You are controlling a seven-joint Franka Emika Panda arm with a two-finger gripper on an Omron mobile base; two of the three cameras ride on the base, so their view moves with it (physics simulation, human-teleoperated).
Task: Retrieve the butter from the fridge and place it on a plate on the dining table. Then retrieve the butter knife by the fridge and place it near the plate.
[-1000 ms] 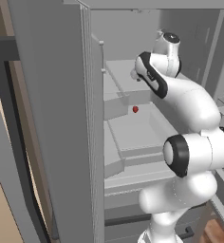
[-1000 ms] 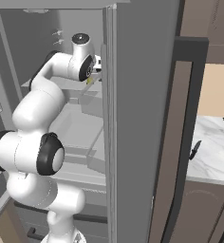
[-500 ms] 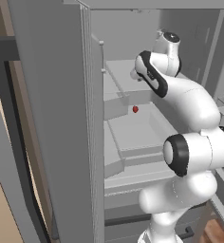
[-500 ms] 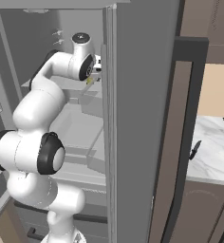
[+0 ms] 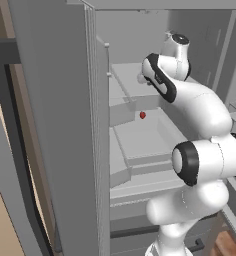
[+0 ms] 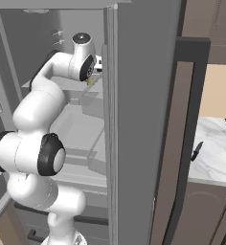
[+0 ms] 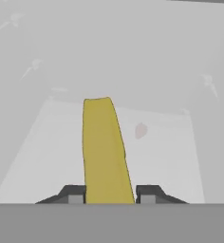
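Left base view: the fridge [image 5: 55, 125] stands with its door swung wide, pale shelves and bins exposed. The arm [image 5: 200, 155] reaches up from the lower right into the upper shelf [image 5: 135, 80] area. A tiny red round item [image 5: 142, 115] sits on the ledge just below that shelf; it is not part of the task.

Right base view: the open door edge [image 6: 112, 119] cuts the picture in half. To its right, a marble counter [image 6: 215, 153] carries a small dark knife-like object [image 6: 196, 150], too small to identify with certainty. The wrist sits close behind the door edge, with a speck of yellow just beneath it.

Hand view: the gripper [image 7: 110, 193] straddles the butter [image 7: 104, 152], a slim yellow stick lying on the pale shelf floor and pointing away from the camera. The left fingertip sits against the stick's side with a thin visible gap at the right one, so the claw can't be confirmed as clenched on the butter. The stick appears to rest on the shelf, not yet lifted.

Risks, as judgement:
- The grip takes only the near end; the long free end could lever down and let the stick pivot or slip on lifting.
- Soft butter may deform under squeeze.
- The wrist is near the door edge; a wide swing on withdrawal could clip it or the shelf lip above.
- A low exit path could knock the red item.
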